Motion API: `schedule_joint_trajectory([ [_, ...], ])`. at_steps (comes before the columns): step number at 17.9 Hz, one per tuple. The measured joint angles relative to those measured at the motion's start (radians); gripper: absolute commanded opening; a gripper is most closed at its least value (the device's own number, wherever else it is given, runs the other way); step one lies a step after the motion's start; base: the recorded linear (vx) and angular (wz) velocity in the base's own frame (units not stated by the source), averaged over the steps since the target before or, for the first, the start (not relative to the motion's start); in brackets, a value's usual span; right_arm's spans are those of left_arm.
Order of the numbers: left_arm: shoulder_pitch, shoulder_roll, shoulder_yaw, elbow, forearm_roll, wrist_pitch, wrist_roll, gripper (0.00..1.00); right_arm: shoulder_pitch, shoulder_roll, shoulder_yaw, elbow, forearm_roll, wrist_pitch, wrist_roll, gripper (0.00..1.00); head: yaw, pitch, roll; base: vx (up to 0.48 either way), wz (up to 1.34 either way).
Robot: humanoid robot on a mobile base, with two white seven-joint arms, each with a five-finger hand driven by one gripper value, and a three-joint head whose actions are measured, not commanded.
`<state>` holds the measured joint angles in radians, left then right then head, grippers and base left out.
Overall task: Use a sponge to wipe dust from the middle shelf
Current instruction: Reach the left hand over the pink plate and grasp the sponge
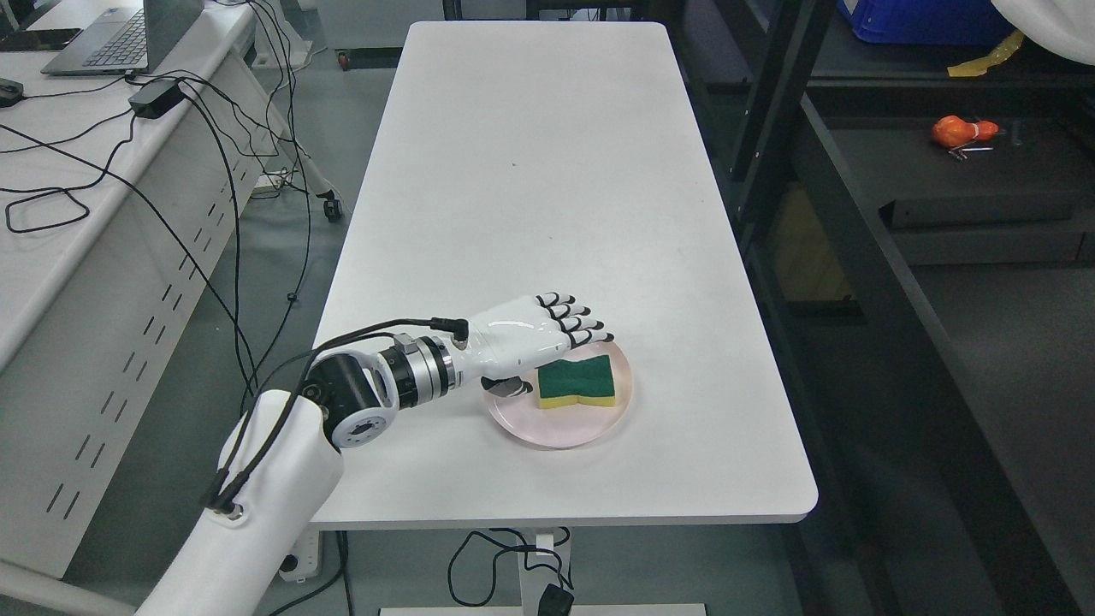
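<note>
We reach our left hand, fingers extended and holding nothing, over the sponge, which lies on a pink plate on the counter; grasping and shelf-wiping remain ahead.

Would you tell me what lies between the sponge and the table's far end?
In the head view, only bare white table lies beyond the sponge and its pink plate.

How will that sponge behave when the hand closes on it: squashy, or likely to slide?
The sponge looks like soft foam with a green scrub top, so probably light and squashy. Its pinched waist should help grip. It lies loose on a smooth pink plate, so it may slide when the left hand nudges it.
</note>
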<state>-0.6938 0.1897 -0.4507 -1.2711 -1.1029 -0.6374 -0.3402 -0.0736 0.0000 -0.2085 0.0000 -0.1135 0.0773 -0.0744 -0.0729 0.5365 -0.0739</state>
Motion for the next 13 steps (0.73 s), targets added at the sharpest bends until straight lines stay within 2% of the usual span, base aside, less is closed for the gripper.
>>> schedule_joint_trajectory([
  [6, 0.006, -0.024, -0.04, 0.027, -0.036, 0.009, -0.036, 0.79, 0.0, 0.0, 0.0, 0.0, 0.0, 0.0, 0.0, 1.0, 0.0, 0.0, 0.0, 0.0, 0.0],
  [13, 0.026, -0.035, -0.035, 0.039, -0.042, 0.01, -0.076, 0.49, 0.0, 0.0, 0.0, 0.0, 0.0, 0.0, 0.0, 1.0, 0.0, 0.0, 0.0, 0.0, 0.0],
])
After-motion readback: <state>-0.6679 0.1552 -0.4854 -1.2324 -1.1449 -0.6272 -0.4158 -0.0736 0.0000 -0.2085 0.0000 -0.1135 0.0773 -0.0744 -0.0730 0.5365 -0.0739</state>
